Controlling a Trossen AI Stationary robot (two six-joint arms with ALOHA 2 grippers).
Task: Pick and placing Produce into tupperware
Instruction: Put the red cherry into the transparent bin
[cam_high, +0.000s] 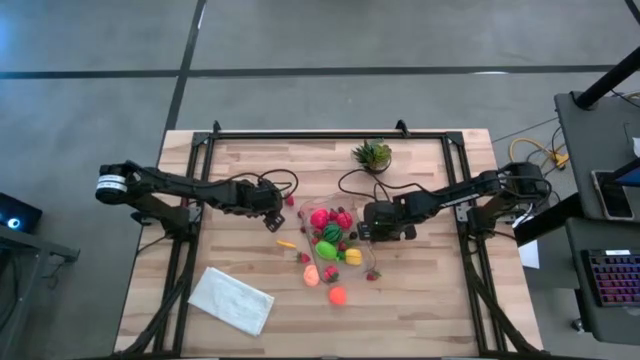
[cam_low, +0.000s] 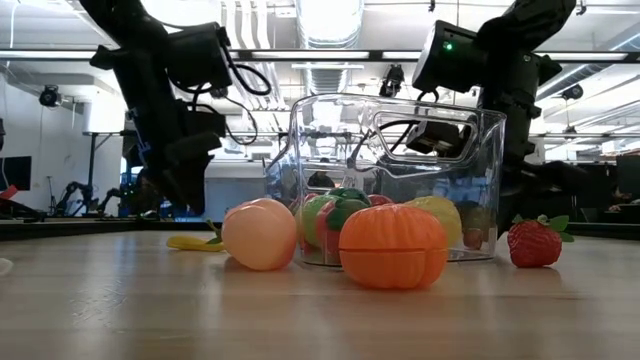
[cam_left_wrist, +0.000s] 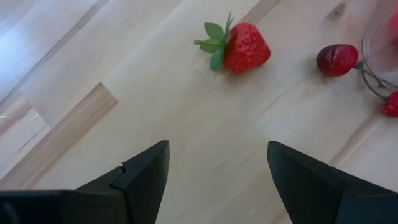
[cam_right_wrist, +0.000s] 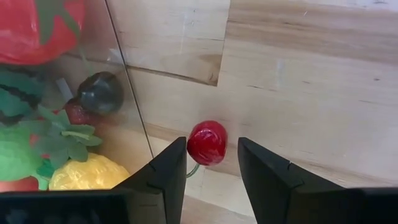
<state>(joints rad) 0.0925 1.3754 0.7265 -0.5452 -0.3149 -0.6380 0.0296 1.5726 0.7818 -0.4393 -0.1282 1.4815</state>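
The clear tupperware (cam_high: 306, 212) stands mid-table with several toy fruits inside: red, pink, lime green, striped green, yellow. Loose produce lies in front of it: an orange fruit (cam_low: 393, 245), a peach-coloured one (cam_low: 260, 233), a strawberry (cam_low: 535, 243) and a yellow piece (cam_high: 287, 243). My right gripper (cam_right_wrist: 211, 149) points down just outside the tupperware's right wall (cam_right_wrist: 124, 74), part open around a small red cherry (cam_right_wrist: 207, 143). My left gripper (cam_left_wrist: 217, 152) hangs open over bare wood left of the tupperware, with a strawberry (cam_left_wrist: 239, 48) and a dark red cherry (cam_left_wrist: 337, 59) ahead of it. My right gripper has the red cherry's round body (cam_right_wrist: 199, 144) between its two fingertips, coming from above and pointing steeply down. The cherry's green stem (cam_right_wrist: 194, 169) trails toward the gripper. Whether the cherry rests on the wood or is lifted, I cannot tell.
A small spiky potted plant (cam_high: 372, 155) stands at the far edge behind the tupperware. A white folded cloth (cam_high: 231, 300) lies near the front left corner. Small strawberries are scattered around the tupperware. Black frame rails (cam_high: 190, 200) run along both table sides.
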